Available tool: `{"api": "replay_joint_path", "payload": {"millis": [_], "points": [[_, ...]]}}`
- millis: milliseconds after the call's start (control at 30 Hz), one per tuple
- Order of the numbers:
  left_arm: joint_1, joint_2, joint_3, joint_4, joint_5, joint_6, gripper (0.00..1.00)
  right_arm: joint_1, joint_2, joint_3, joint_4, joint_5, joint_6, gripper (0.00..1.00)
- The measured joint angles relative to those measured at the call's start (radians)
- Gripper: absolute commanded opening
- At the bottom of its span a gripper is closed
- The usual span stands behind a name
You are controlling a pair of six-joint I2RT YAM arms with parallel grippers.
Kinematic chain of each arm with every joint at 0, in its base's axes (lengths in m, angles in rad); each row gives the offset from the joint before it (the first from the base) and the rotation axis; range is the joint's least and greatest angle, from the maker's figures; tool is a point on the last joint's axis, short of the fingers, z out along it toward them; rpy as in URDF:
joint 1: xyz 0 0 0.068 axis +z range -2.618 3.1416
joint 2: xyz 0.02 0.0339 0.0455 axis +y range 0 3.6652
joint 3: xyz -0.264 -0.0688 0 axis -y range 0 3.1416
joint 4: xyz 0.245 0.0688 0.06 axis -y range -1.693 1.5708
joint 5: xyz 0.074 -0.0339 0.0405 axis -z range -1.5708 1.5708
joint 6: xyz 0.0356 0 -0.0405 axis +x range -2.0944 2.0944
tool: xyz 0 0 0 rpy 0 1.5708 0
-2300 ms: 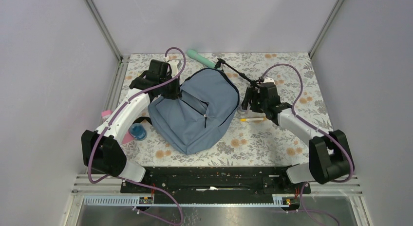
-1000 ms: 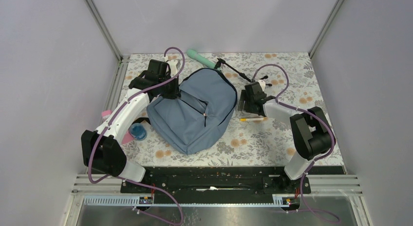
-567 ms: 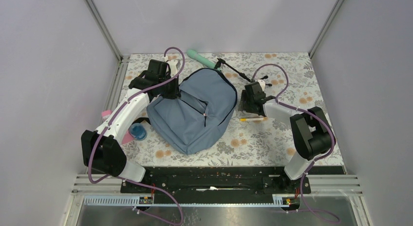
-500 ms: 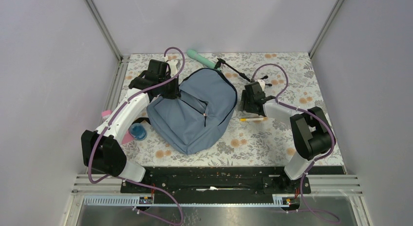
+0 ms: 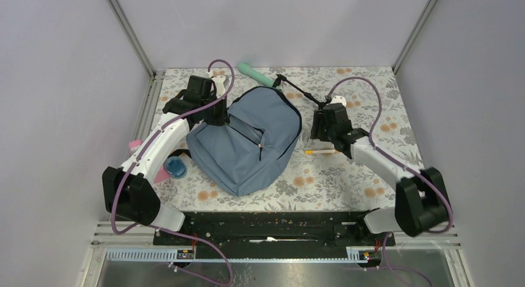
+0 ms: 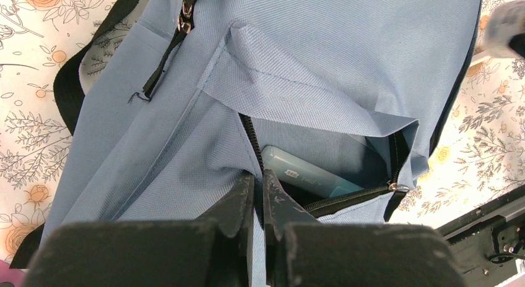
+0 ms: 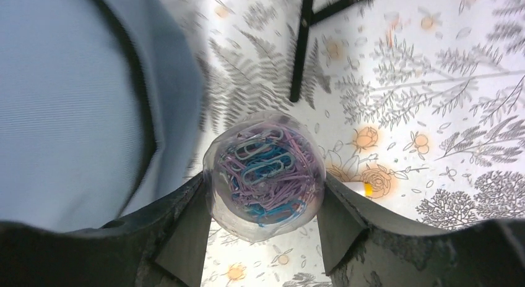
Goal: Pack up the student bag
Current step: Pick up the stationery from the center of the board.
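From above, the student bag (image 5: 244, 145) lies flat in the middle of the flowered table (image 5: 347, 182), its front pocket facing up. The left gripper (image 5: 221, 119) sits on the bag's upper left edge. The right gripper (image 5: 316, 137) hangs just off the bag's right side, and its jaws are too small to read from here. A yellow pencil (image 5: 321, 151) lies just right of the bag, below that gripper. A green tube (image 5: 254, 73) and a black rod (image 5: 297, 89) lie beyond the bag's far end. A blue cup (image 5: 176, 168) stands close to its left side.

In the left wrist camera, the left gripper (image 6: 260, 197) is pinched narrow on the zipper edge of the student bag's (image 6: 322, 52) pocket, and the pocket mouth gapes. A pale teal case (image 6: 306, 177) lies inside the pocket.

In the right wrist camera, the right gripper (image 7: 265, 183) clasps a clear tub (image 7: 266, 175) full of blue and pink paper clips, its fingers (image 7: 186, 219) pressed against both sides. The student bag (image 7: 62, 101) fills the left of the view. The black rod (image 7: 303, 46) and the pencil's tip (image 7: 359, 188) lie on the table to the bag's right.
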Motion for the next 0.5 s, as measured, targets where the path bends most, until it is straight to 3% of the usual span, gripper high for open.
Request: {"api": "replay_joint_path", "payload": {"millis": [200,500], "points": [[0.000,-0.004,0.000,0.000,0.003,-0.002,0.00,0.042,-0.201,0.013,-0.027,-0.070,-0.031,0.38],[0.000,-0.036,-0.012,0.004,0.005,-0.028,0.00,0.266,-0.196,0.126,0.015,-0.236,-0.044,0.38]]}}
